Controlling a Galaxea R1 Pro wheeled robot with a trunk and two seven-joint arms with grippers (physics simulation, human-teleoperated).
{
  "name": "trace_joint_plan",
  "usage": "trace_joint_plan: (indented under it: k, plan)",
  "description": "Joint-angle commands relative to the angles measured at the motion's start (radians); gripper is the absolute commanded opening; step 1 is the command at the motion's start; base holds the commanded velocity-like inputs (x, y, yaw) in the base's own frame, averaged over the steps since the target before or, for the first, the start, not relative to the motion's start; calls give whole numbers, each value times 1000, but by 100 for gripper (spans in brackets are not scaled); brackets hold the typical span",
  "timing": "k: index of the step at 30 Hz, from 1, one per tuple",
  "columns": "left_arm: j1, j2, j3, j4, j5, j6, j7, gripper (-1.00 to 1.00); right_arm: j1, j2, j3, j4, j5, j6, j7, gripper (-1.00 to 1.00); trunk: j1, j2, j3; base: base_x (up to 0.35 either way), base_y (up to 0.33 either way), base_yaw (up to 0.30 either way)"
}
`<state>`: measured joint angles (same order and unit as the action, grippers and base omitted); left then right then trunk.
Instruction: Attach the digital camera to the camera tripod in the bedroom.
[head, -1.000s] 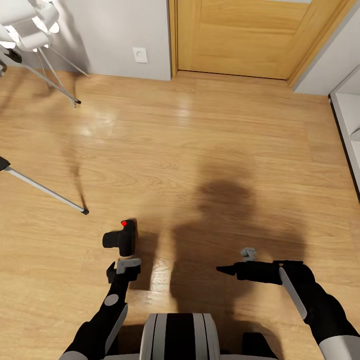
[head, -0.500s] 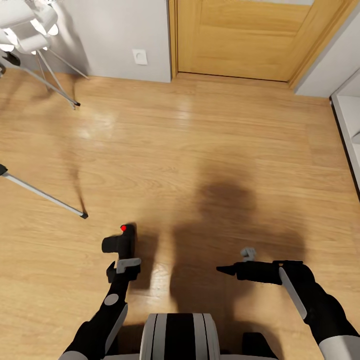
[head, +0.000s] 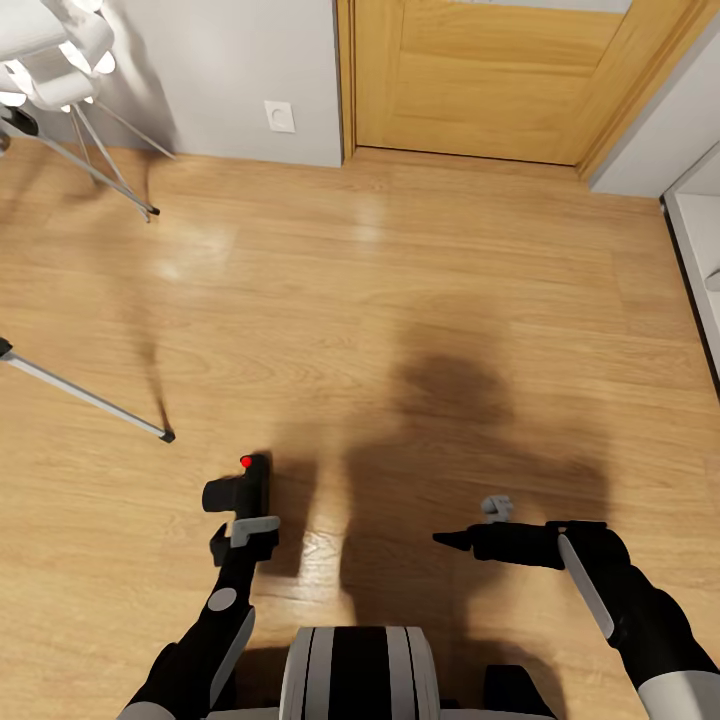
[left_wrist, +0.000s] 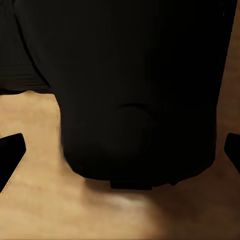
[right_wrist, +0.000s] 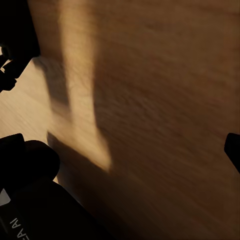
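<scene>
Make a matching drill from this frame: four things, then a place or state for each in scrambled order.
Things:
1. camera
2. tripod leg
3. door
4. right gripper

Places or states:
A. shut, set in the far wall
B. slants down to a black foot on the floor, at the left
C. holds nothing, over the floor
D. just ahead of the left gripper, red dot on top

Pairs: 1-D, 2-B, 3-A, 4-C
</scene>
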<state>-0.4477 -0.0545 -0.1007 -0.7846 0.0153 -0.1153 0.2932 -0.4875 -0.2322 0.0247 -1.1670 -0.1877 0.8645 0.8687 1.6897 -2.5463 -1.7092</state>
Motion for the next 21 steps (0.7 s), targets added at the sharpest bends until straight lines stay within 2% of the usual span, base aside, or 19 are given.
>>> trace_joint_plan:
  k: [1,10,21]
  plan:
    - [0,1,-4,1,2,-3,13,100,0,-1,1,0,-6,6,-2,100,0,0,0,1,0,0]
    - [-1,1,-5,2,4,-2,47,100,0,-1,1,0,-6,5,-2,100,0,0,0,1,0,0]
    - [0,0,-6,5,3,-4,50,100,0,1,1,1,-6,5,-2,100,0,0,0,106,0,0]
